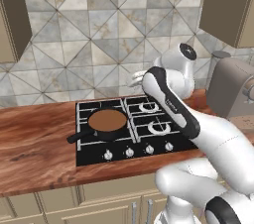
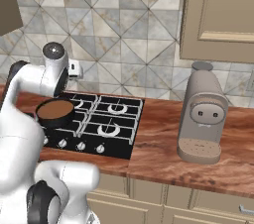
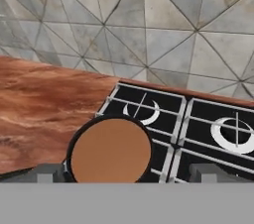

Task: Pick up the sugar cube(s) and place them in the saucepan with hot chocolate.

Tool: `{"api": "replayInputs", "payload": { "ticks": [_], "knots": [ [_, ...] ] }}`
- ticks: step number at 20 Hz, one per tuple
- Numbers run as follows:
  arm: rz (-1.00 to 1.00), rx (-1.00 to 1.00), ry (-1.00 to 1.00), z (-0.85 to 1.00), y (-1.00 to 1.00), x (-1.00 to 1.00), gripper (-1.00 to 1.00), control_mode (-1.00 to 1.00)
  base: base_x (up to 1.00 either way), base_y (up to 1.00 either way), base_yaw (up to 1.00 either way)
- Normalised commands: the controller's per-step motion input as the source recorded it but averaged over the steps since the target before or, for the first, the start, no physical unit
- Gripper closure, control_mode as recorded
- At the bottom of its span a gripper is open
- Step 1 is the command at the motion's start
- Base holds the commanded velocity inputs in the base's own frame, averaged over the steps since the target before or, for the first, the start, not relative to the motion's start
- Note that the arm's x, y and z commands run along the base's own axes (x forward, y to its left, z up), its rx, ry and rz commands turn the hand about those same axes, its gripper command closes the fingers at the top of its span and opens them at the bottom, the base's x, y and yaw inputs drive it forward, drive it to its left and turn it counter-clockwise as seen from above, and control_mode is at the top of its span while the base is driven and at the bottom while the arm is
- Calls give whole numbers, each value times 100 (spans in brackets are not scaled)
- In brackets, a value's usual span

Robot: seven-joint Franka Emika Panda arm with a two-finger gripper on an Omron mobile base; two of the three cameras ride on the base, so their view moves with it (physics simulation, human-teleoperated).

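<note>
Hovering above the stove [image 1: 134, 129], gripper [image 3: 127, 173] tilted down toward the saucepan with hot chocolate [image 3: 110, 151]. 2 dark fingertips [image 3: 48, 172] set wide apart at the bottom of the hand view, nothing between them; spread and empty.

Saucepan on the front-left burner of the stove [image 2: 94, 124], seen as saucepan [image 1: 106, 121] in the left base view and saucepan [image 2: 54, 111] in the right. Handle pointing off the stove's front-left corner toward the wooden counter [image 1: 34, 143]. Brown liquid smooth, filling the pan close to the rim.

No sugar cube made out anywhere near the stove: too small to tell, or hidden behind the arm. Coffee machine [image 2: 202, 119] standing well to the right of the stove.

Handling, as judgement: cubes likely light, rigid, brittle at edges and corners, grainy rather than slippery. Best taken across 2 opposite flat faces, centred, with gentle squeeze. Release low over the liquid to limit splash. Pan itself not to be nudged; liquid would slop.
</note>
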Motion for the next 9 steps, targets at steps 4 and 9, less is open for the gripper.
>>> {"api": "replayInputs", "payload": {
  "ticks": [4, 9],
  "knots": [
    [0, 7, -23, 0, -13, -100, -100, -100, 0, 0, 0],
    [0, 2, -14, 1, -1, -96, -100, -100, 0, 0, 0]
  ]
}}
